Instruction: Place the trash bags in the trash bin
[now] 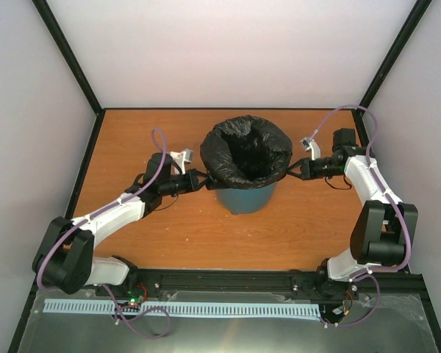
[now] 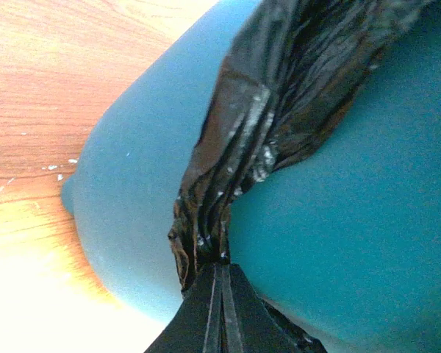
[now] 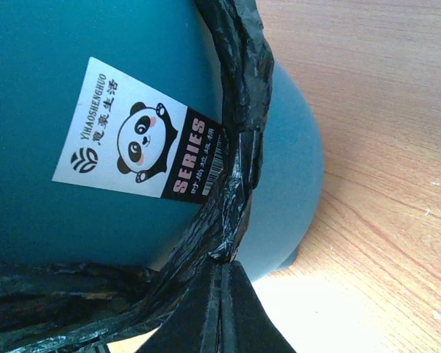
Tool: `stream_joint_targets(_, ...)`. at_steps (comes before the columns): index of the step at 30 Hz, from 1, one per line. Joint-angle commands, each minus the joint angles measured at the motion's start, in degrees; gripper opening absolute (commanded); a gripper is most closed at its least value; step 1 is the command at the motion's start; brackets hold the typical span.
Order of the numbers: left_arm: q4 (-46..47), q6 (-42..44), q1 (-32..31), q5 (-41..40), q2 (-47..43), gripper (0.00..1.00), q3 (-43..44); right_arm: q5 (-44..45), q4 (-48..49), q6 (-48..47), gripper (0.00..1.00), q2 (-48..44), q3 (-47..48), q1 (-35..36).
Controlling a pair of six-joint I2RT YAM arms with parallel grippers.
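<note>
The teal-green trash bin (image 1: 244,197) stands upright at the middle of the wooden table. A glossy black trash bag (image 1: 246,152) lines its inside and is folded out over the rim all round. My left gripper (image 1: 203,179) is shut on a gathered fold of the bag (image 2: 235,154) at the bin's left side (image 2: 353,220). My right gripper (image 1: 290,172) is shut on a stretched fold of the bag (image 3: 239,147) at the bin's right side, beside a panda label (image 3: 140,132).
The wooden table (image 1: 132,140) is walled by pale panels with black corner posts (image 1: 70,55). A black rail (image 1: 228,279) with the arm bases runs along the near edge.
</note>
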Motion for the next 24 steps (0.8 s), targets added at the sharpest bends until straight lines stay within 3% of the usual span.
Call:
stream_joint_targets(1,2.83,1.38,-0.35,-1.59,0.53,0.01,-1.82,0.82,0.22,-1.28,0.03,0.77,-0.53,0.29)
stream_joint_targets(7,3.33,2.30,-0.35,-2.46,2.86,0.01,-3.53,3.89,0.38,-0.56,0.03,0.22,-0.53,0.23)
stream_joint_targets(13,0.85,3.92,-0.35,-3.04,-0.01,0.01,-3.43,-3.53,-2.87,0.55,0.04,-1.76,1.60,-5.53)
stream_joint_targets(15,-0.19,4.48,-0.35,-3.44,-1.53,0.01,-3.01,-3.21,-2.32,1.56,0.13,-2.90,2.68,-6.15)
stream_joint_targets(19,-1.40,5.15,-0.35,-4.17,-3.57,0.01,-2.49,-2.77,-0.96,4.47,0.44,-3.39,5.40,-6.13)
stream_joint_targets(24,-1.19,5.15,-0.35,-4.18,-4.26,0.01,-2.13,-3.38,-1.56,5.58,0.54,1.35,9.73,-4.88)
